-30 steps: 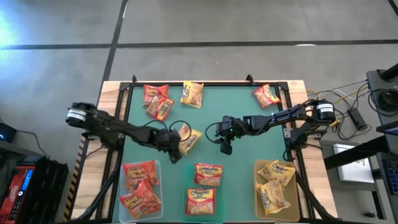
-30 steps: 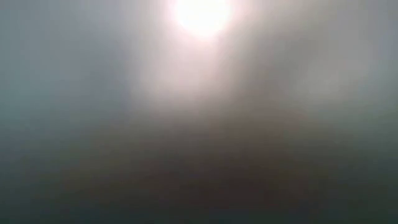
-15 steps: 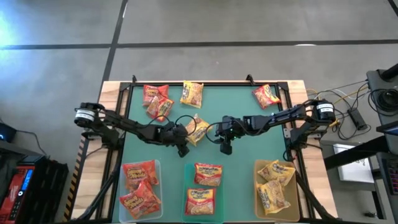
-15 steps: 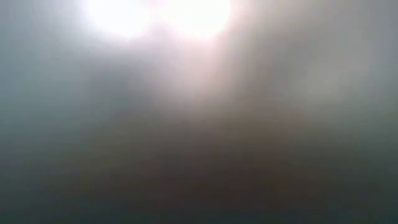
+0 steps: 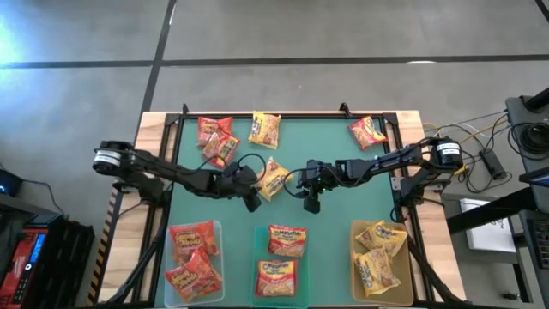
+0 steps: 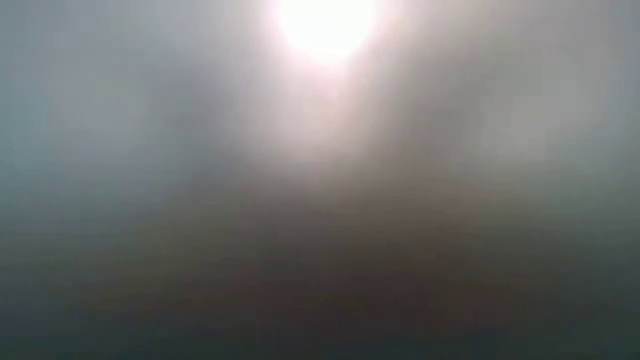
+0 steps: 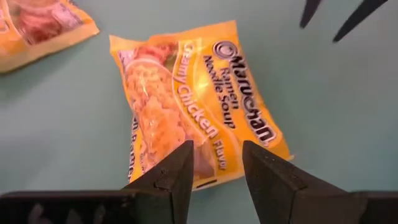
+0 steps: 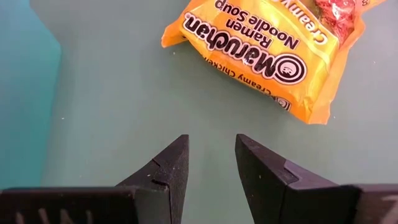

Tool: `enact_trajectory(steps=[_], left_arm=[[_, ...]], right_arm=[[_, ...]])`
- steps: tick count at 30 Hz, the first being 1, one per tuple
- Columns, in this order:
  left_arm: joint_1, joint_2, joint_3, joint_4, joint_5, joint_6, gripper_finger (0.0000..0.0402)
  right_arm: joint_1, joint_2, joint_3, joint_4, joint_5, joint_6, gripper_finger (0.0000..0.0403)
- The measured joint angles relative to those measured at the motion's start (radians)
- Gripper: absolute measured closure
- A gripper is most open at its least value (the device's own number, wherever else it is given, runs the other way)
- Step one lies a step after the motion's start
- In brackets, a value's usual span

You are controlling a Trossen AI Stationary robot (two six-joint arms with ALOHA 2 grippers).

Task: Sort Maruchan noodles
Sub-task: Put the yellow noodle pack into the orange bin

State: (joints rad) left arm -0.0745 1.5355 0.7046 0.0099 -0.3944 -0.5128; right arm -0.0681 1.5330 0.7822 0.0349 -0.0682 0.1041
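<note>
High view: the left gripper and the right gripper stand at both sides of a yellow packet in the middle of the green mat.

Low view: only haze.

Left wrist view: the fingers are parted, nothing between, tips over the packet's edge.

Right wrist view: the fingers are parted and empty, bare mat between them and the packet.

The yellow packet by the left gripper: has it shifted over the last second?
Yes. The yellow packet has slid toward the right gripper and toward the table's far edge, away from the left bin.
</note>
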Motion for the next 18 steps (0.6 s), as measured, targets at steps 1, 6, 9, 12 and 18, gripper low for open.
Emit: enact_trajectory(steps=[1,6,9,12,18], left_arm=[[0.001,0.012,0.0,0.007,0.0,-0.001,0.0281],[0.001,0.045,0.0,0.012,0.0,-0.001,0.0281],[0.003,0.067,0.0,0.016,-0.003,-0.001,0.0281],[0.008,0.104,0.0,0.027,-0.025,-0.005,0.0281],[0.009,0.168,0.0,0.052,-0.024,-0.033,0.028]], right_arm=[[0.0,0.0,0.0,0.001,0.0,0.0,0.028],[0.0,0.0,0.0,0.002,0.0,0.0,0.028],[0.0,0.0,0.0,0.003,0.0,0.0,0.028],[0.0,0.0,0.0,0.003,0.0,0.0,0.028],[0.0,0.0,0.0,0.004,0.0,0.0,0.028]])
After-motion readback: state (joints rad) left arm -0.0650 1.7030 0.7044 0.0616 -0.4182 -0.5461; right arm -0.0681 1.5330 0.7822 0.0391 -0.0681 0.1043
